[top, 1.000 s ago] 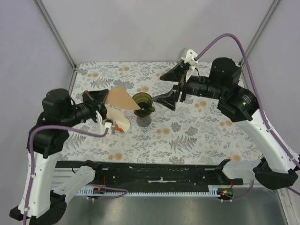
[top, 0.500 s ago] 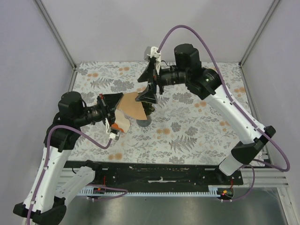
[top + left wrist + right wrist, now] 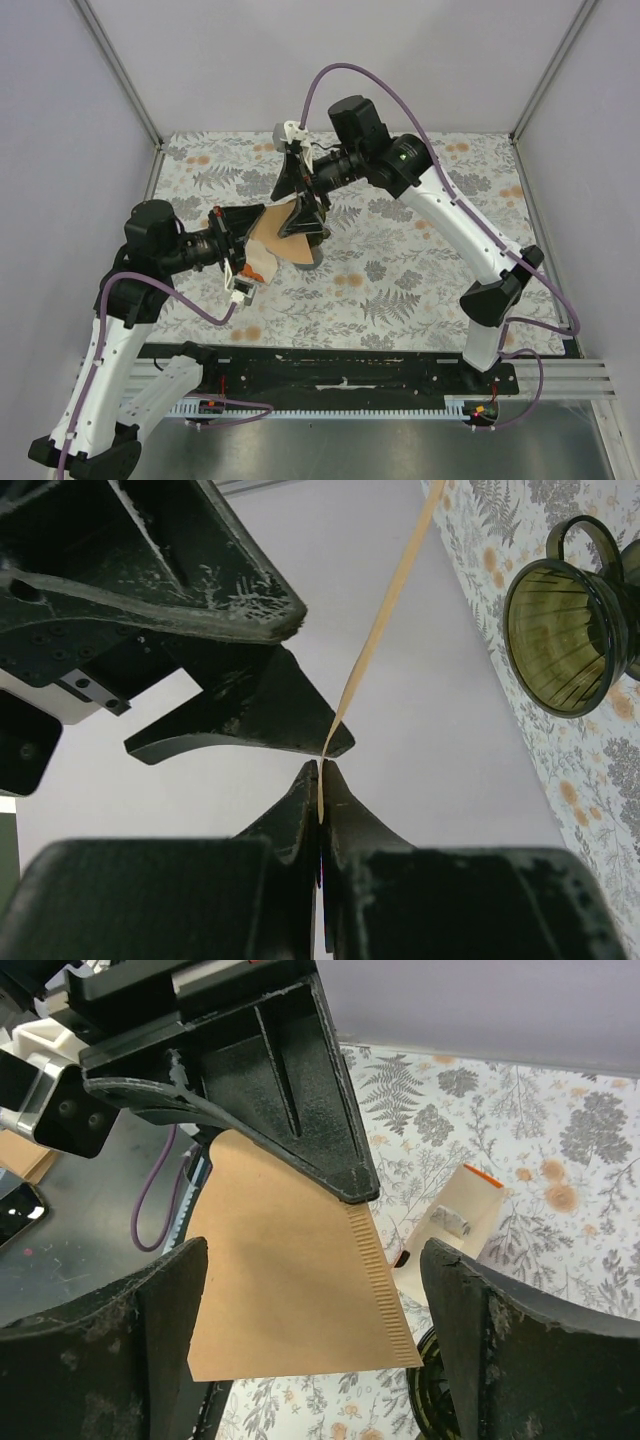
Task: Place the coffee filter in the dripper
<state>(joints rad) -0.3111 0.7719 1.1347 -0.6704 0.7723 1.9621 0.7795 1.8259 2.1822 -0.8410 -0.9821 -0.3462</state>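
The tan coffee filter (image 3: 274,233) is held upright by one corner in my left gripper (image 3: 244,234), which is shut on it. In the left wrist view the filter (image 3: 385,620) shows edge-on, rising from the closed fingertips (image 3: 300,798). The dark green dripper (image 3: 566,640) stands just right of the filter; from above only its base (image 3: 309,258) and part of its side show, under my right arm. My right gripper (image 3: 291,200) is open, its fingers straddling the filter's free end (image 3: 290,1290) without touching it. The dripper's rim (image 3: 438,1412) shows just below.
The orange and white carton (image 3: 256,268) lies on the flowered table cloth (image 3: 420,270) under my left gripper; it also shows in the right wrist view (image 3: 456,1222). Grey walls with metal posts (image 3: 120,75) close in the table.
My right arm has swung left from beside the dripper to over the filter, still open. My left gripper has carried the filter right, toward the dripper.
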